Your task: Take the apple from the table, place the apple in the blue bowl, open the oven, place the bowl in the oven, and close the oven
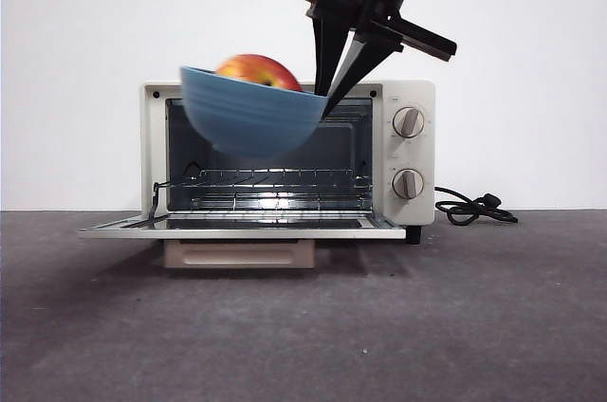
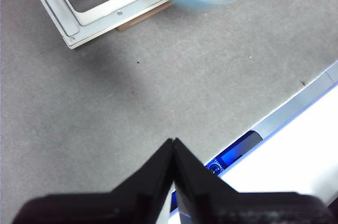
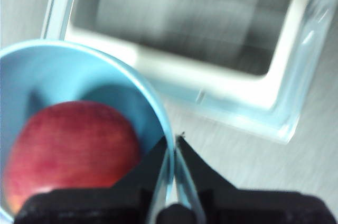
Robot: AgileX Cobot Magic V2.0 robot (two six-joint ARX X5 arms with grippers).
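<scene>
Front view: right gripper (image 1: 332, 99) comes in from above, clamped on rim of glossy sky-blue bowl (image 1: 248, 118), bowl airborne and tilted in front of cream-white toaster oven (image 1: 408, 151). Round red-yellow apple (image 1: 258, 70) sits inside bowl. Oven door (image 1: 242, 225) dropped flat, wire rack visible inside. Black cord on dark grey matte table (image 1: 303, 326).

Left wrist view: left gripper (image 2: 173, 147) closed, holding nothing, above bare table; bowl with apple at frame edge near open door.

Right wrist view: jaws pinch bowl wall, apple inside.

text: none legible | oven (image 1: 289, 157): no brand readable | knobs (image 1: 409, 122): markings too small
</scene>
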